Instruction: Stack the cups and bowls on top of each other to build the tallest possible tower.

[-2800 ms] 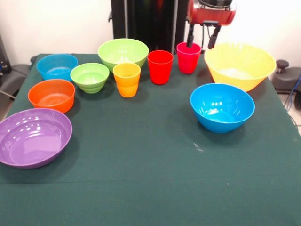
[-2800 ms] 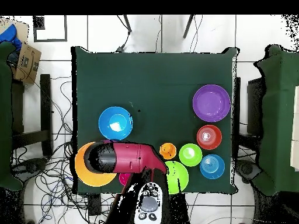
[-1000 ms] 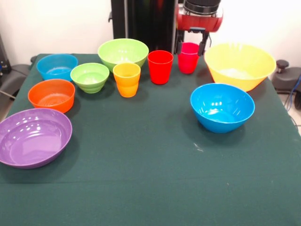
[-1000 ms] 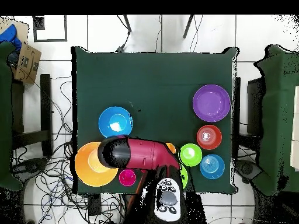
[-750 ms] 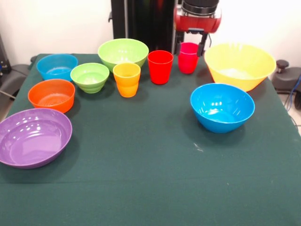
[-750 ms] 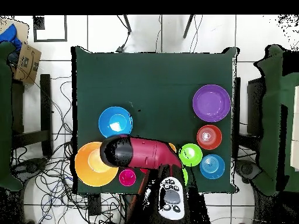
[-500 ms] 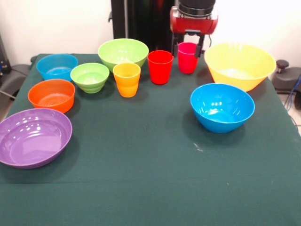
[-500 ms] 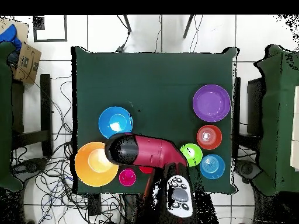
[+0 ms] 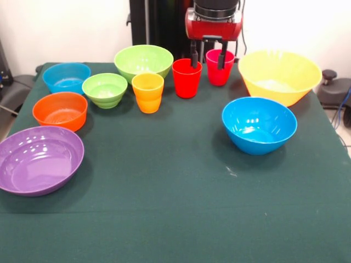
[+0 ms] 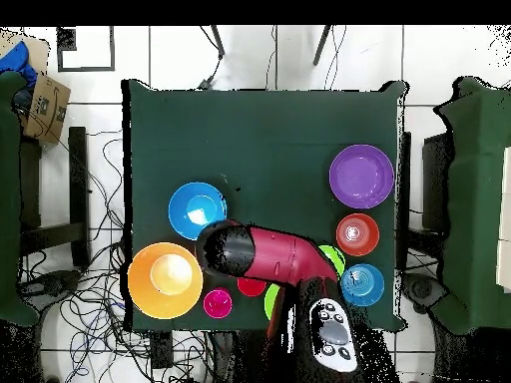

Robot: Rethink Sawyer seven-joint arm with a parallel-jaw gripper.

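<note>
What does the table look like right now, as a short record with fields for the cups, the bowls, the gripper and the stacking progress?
cups: yellow-orange cup, red cup, pink cup, all upright in a row, apart
bowls: purple bowl, orange bowl, small blue bowl, small green bowl, large green bowl, large blue bowl, yellow bowl
gripper: gripper open, hanging between the red and pink cups, holding nothing
stacking: none yet; every piece sits singly on the table

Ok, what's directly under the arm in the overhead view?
The arm covers the yellow-orange cup and most of both green bowls; only the red cup's edge shows. The pink cup is uncovered.
</note>
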